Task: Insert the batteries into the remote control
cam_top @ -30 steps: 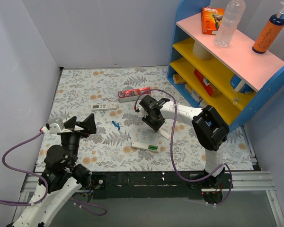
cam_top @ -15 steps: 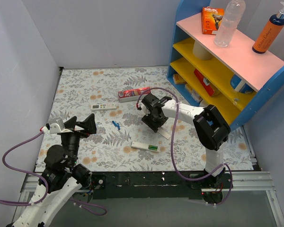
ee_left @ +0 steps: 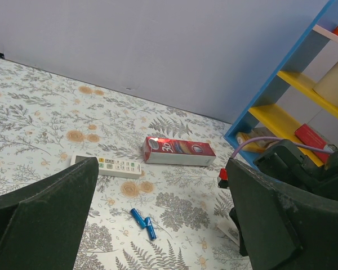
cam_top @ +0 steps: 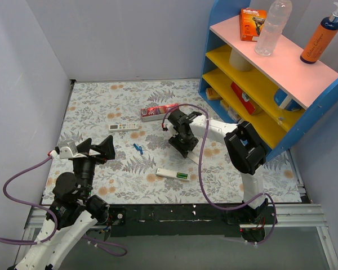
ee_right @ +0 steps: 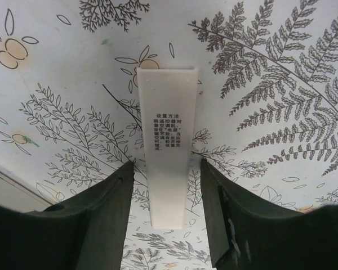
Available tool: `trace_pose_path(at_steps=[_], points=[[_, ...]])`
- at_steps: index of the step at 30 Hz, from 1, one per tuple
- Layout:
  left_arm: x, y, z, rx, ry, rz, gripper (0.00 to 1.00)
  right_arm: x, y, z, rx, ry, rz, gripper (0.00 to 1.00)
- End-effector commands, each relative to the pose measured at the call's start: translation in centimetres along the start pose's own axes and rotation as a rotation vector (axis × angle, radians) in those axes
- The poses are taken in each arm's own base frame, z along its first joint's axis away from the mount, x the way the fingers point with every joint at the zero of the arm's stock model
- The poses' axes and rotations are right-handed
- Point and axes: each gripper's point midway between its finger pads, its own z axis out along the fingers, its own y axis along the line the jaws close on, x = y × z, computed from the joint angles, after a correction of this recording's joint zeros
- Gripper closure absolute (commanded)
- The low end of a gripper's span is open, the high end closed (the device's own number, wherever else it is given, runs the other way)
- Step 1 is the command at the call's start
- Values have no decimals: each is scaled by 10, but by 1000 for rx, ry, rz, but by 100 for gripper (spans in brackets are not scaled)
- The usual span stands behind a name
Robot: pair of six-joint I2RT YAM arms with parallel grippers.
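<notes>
The remote control [cam_top: 124,127] [ee_left: 107,167], a white bar with coloured buttons facing up, lies at the back left of the mat. Two blue batteries [cam_top: 138,148] [ee_left: 142,217] lie touching each other in front of it. My left gripper [cam_top: 96,149] [ee_left: 162,169] is open and hangs well short of them, holding nothing. My right gripper [cam_top: 183,143] [ee_right: 168,225] is open and points down at the mat. Its fingers straddle a thin white printed plate [ee_right: 166,140] [cam_top: 195,158] that lies flat, with a gap on each side.
A second white bar [cam_top: 173,174] with a green patch at its right end lies near the front. A red carton [cam_top: 159,112] [ee_left: 179,152] lies behind the batteries. The blue shelf unit [cam_top: 259,84] stands at the right with bottles and boxes on it.
The right gripper's jaws have widened around the white plate, and its wrist has shifted slightly toward the back. The left arm, remote and batteries have not moved.
</notes>
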Motion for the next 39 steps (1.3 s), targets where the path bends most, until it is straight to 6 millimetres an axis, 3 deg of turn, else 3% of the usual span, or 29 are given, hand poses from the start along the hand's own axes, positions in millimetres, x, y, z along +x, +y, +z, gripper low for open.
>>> trace_pose_path(at_steps=[1, 17, 29, 39], points=[[2, 0, 2, 0, 2, 23, 2, 8, 0, 12, -17, 51, -7, 44], [3, 0, 2, 4, 4, 24, 2, -4, -5, -6, -2, 22, -28, 74], [3, -1, 2, 7, 5, 24, 2, -18, 3, -47, -21, -65, -79, 78], [3, -1, 2, 7, 5, 24, 2, -23, 53, -69, -91, -115, -238, 78]])
